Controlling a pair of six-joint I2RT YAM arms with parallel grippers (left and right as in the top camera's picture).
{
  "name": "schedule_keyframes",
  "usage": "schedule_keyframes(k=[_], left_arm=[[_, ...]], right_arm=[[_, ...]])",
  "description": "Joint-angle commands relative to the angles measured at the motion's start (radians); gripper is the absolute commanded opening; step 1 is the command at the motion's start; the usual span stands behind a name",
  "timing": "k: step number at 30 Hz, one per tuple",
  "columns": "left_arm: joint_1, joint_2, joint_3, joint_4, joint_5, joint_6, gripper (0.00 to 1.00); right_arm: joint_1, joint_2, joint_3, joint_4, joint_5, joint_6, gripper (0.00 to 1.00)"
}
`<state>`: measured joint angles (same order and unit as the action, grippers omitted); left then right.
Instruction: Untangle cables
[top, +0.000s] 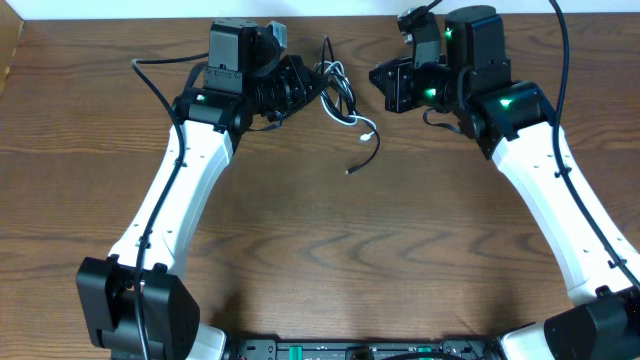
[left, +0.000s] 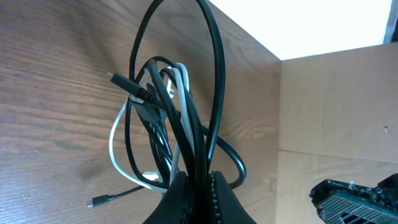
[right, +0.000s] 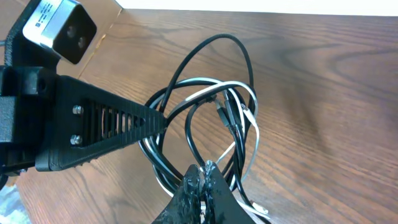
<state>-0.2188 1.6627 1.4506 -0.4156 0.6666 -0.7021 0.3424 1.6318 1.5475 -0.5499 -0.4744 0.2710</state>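
My left pincer (left: 198, 182) pinches the tangled black and white cables (top: 338, 92) in the upper middle of the overhead frame, near the table's (top: 330, 250) far edge; open wood fills the lower half. My right pincer (right: 203, 177) is pressed together beside the loops. The white label (right: 48, 14) at the upper left of its view is unreadable.

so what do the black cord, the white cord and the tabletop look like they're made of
The black cord looks jacketed in flexible plastic or rubber, slightly glossy: light glints along its bends. The white cord has a similar smooth jacket, bending in soft loops. The tabletop is brown wood or wood-look laminate, satin; grain shows, but not which.
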Motion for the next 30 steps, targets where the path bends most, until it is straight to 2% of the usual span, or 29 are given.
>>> schedule_keyframes(k=[1, 19, 30], left_arm=[[-0.001, -0.003, 0.000, 0.002, 0.002, 0.005, 0.07], [-0.001, -0.003, 0.000, 0.079, 0.002, 0.038, 0.07], [-0.001, -0.003, 0.000, 0.120, 0.002, 0.014, 0.07]], right_arm=[[-0.004, 0.011, 0.003, 0.006, 0.005, 0.004, 0.02], [-0.021, 0.011, 0.003, 0.076, 0.011, 0.002, 0.01], [0.017, 0.040, 0.003, 0.106, -0.030, 0.013, 0.01]])
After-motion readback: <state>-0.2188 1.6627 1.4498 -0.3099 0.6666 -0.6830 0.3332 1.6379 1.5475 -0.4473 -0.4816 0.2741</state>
